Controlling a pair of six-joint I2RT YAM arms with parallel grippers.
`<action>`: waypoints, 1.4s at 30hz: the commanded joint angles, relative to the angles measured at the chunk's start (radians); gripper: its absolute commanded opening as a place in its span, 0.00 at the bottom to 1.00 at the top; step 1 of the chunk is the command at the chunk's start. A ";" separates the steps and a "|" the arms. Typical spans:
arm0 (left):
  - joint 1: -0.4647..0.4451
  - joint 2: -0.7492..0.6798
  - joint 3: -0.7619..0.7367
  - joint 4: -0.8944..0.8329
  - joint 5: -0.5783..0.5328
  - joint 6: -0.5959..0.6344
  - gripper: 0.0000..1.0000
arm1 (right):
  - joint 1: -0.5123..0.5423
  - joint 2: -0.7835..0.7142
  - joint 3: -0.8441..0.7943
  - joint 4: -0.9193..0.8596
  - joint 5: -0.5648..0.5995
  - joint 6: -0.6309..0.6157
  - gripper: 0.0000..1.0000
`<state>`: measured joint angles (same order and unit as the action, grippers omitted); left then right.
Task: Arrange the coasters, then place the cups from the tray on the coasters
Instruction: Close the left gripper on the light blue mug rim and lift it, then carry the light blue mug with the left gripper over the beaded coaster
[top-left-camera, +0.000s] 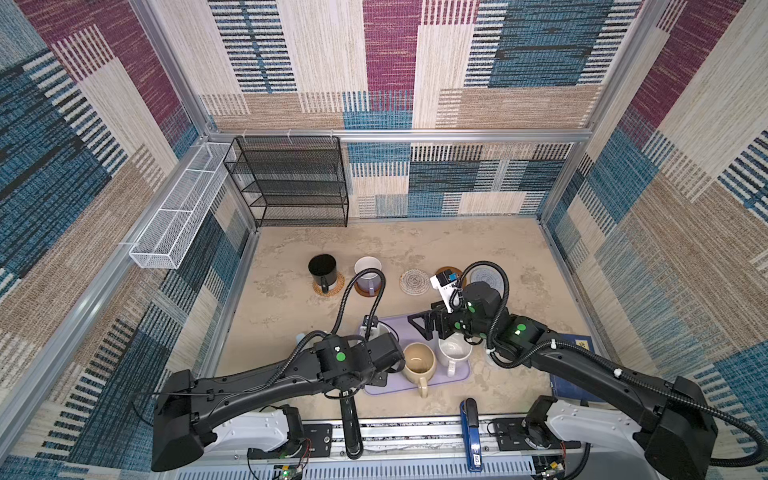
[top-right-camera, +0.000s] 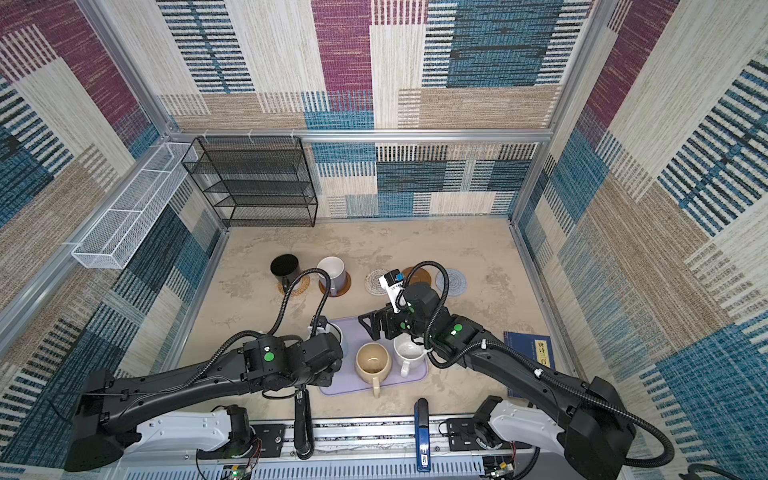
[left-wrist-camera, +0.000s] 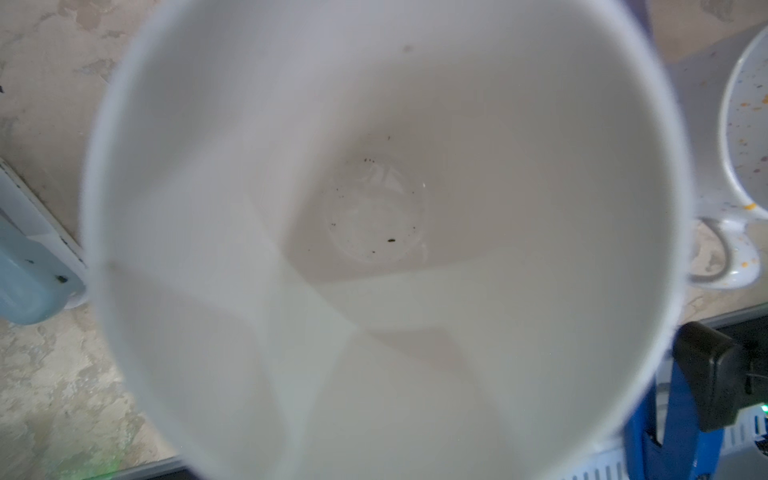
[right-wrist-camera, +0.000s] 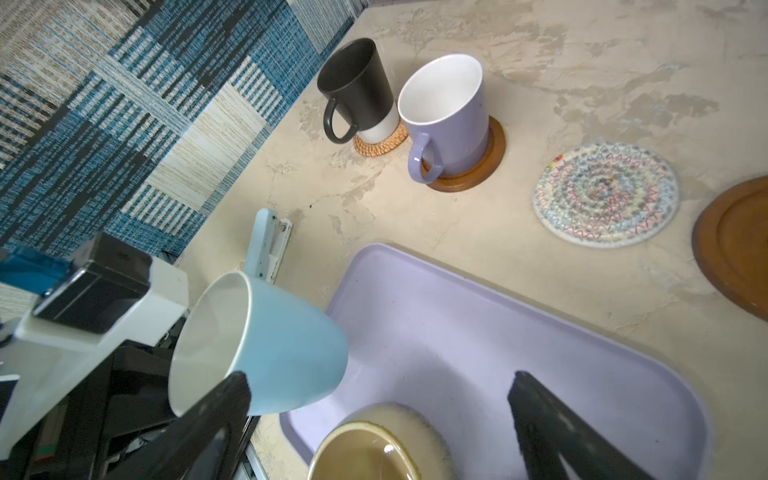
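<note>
The left pincer (top-left-camera: 376, 338) holds the blue cup (right-wrist-camera: 282, 349) tight, tipped sideways at the edge of the tray (right-wrist-camera: 457, 332). The right pincer (right-wrist-camera: 380, 378) is wide apart over the tray, holding nothing.

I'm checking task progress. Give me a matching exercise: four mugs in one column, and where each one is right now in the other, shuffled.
Mugs
A. black mug
B. lavender mug
C. light blue mug
D. beige mug

Where
1. upright on the tray
2. on the rattan coaster
3. lifted and tilted
4. on a brown wooden coaster

Pairs: A-2, B-4, C-3, D-1
</note>
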<state>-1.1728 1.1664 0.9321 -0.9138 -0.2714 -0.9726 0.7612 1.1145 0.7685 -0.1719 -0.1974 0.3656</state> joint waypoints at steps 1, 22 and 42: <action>0.012 -0.012 0.028 -0.018 -0.012 0.046 0.00 | -0.003 0.007 0.014 0.060 -0.013 0.007 1.00; 0.225 0.119 0.359 -0.062 0.008 0.303 0.00 | -0.136 0.042 0.103 0.125 -0.093 0.016 1.00; 0.359 0.320 0.589 0.032 0.105 0.398 0.00 | -0.313 0.161 0.275 0.051 -0.134 0.084 1.00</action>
<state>-0.8253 1.4700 1.4956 -0.9676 -0.1864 -0.5995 0.4610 1.2724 1.0317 -0.1131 -0.3305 0.4191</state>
